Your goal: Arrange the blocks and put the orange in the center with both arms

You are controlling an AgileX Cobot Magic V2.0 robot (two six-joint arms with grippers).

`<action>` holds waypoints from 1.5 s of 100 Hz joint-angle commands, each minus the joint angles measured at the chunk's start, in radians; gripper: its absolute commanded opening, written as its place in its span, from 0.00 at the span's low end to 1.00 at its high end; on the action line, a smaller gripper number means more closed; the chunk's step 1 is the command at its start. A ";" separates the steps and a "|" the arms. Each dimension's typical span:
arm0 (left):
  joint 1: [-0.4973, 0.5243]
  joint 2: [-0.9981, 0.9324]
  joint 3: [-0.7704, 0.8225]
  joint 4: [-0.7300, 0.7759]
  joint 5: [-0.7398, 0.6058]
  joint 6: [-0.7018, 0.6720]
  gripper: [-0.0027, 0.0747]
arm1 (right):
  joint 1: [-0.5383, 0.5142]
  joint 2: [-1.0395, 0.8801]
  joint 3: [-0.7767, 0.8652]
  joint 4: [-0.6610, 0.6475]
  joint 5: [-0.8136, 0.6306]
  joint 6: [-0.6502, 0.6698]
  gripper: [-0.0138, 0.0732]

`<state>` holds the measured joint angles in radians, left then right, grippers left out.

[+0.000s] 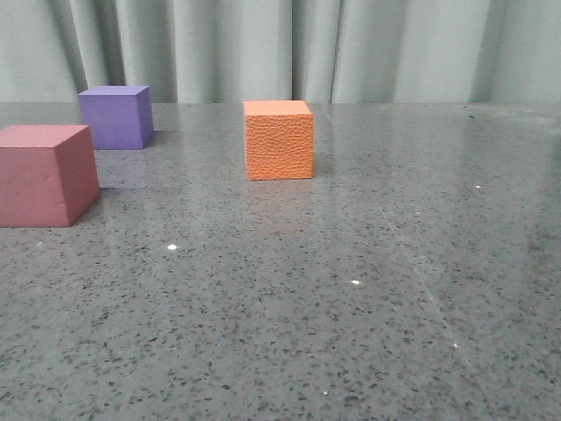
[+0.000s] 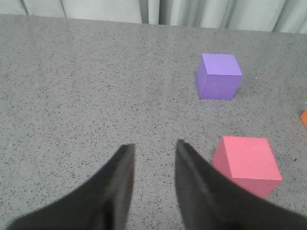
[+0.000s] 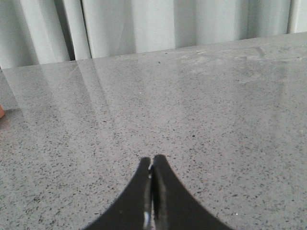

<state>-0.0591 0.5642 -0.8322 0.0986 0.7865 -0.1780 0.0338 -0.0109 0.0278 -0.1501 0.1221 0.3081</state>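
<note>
So the orange cube (image 1: 279,140) sits mid-table toward the far edge, on its own. The purple cube (image 1: 116,117) is near the far left corner, and the pinkish-red cube (image 1: 46,174) is by the left edge, closer in. The left gripper (image 2: 154,148) hangs empty with a narrow gap, just beside the pinkish-red one. The right gripper (image 3: 153,165) is pinched closed on nothing over bare worktop (image 1: 368,289).

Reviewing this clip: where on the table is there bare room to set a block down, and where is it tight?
Bare table spreads right of the orange cube and across the near side. The strip between the orange cube and purple cube is also bare. It is tightest at far left, where the pinkish-red cube sits just in front of the purple one.
</note>
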 commanded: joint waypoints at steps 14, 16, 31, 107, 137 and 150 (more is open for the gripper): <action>0.001 0.010 -0.034 -0.009 -0.119 -0.014 0.95 | -0.005 -0.019 -0.014 0.001 -0.088 -0.011 0.02; 0.001 0.010 -0.034 -0.009 -0.126 -0.014 0.94 | -0.005 -0.019 -0.014 0.001 -0.088 -0.011 0.02; 0.001 0.011 -0.036 -0.072 -0.158 -0.012 0.86 | -0.005 -0.019 -0.014 0.001 -0.088 -0.011 0.02; -0.205 0.458 -0.391 -0.774 -0.297 0.502 0.84 | -0.005 -0.019 -0.014 0.001 -0.088 -0.011 0.02; -0.543 0.743 -0.517 -0.504 -0.468 0.257 0.82 | -0.005 -0.019 -0.014 0.001 -0.088 -0.011 0.02; -0.637 0.887 -0.606 -0.289 -0.456 0.062 0.82 | -0.005 -0.019 -0.014 0.001 -0.088 -0.011 0.02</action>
<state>-0.6394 1.4024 -1.3514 -0.3189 0.3998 0.0209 0.0338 -0.0109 0.0278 -0.1501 0.1221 0.3081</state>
